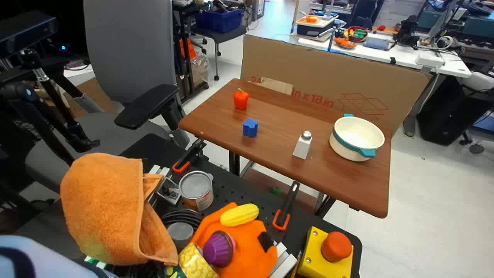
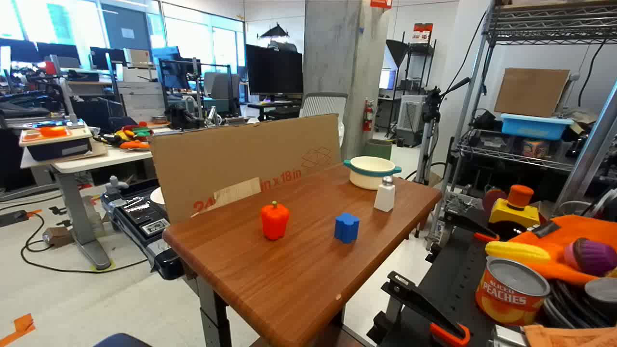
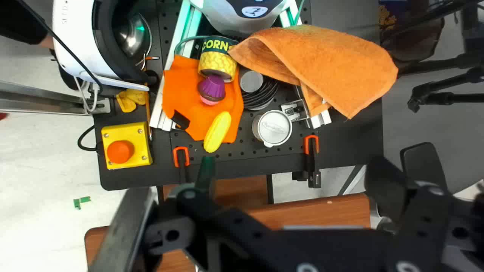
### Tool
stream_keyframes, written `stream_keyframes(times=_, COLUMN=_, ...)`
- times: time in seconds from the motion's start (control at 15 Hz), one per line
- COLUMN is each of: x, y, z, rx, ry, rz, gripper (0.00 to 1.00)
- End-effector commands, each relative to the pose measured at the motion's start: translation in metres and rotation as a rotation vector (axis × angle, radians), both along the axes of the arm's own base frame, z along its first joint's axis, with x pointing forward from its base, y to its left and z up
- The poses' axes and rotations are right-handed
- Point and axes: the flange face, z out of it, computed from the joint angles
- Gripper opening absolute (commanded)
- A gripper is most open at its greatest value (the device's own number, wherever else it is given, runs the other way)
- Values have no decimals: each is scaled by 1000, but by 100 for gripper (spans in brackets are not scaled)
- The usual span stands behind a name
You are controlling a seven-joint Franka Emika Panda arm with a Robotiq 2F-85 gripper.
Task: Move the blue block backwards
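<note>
- Nearest the wrist camera, the gripper spreads its fingers wide with nothing between them; neither exterior view shows it above the tabletop, so bringing it there seems the step in hand.
- Facing the tabletop's front edge across a gap, the black bench carries an orange towel and black clamps whose handles reach toward the tabletop; travel high over these.
- On the tabletop, close to its front edge, stands a white-grey shaker; keep the spread fingers off it during the approach.
- Likewise nearer the tabletop's front edge than its back one, the blue block stands upright, lobed, apart from everything else there. Come straight down, set the fingers across two opposite sides and close evenly, as rounded lobes could make it twist.
- Deeper into the tabletop is a red-orange pepper, seemingly a little to one side of the straight path back; give it room.
- At the tabletop's back edge rises a cardboard sheet. I take "backwards" as toward it; stop short of it and lower the block flat before letting go.
</note>
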Motion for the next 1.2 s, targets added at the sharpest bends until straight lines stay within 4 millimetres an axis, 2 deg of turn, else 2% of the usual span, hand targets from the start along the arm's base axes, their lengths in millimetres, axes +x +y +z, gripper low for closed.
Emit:
stream_keyframes(times=0.0, x=0, y=0, z=0, rx=0, ry=0, rz=0, gripper=100)
stream_keyframes(times=0.67, x=0, y=0, z=0, rx=0, ry=0, rz=0, gripper=100)
stream_keyframes(times=0.8, x=10, y=5, z=-6, rx=-4, ry=2, rz=-3, gripper=100)
stream_keyframes(times=1.13, x=61, y=45, z=-46, rx=-30, ry=3, rz=-18, gripper=100)
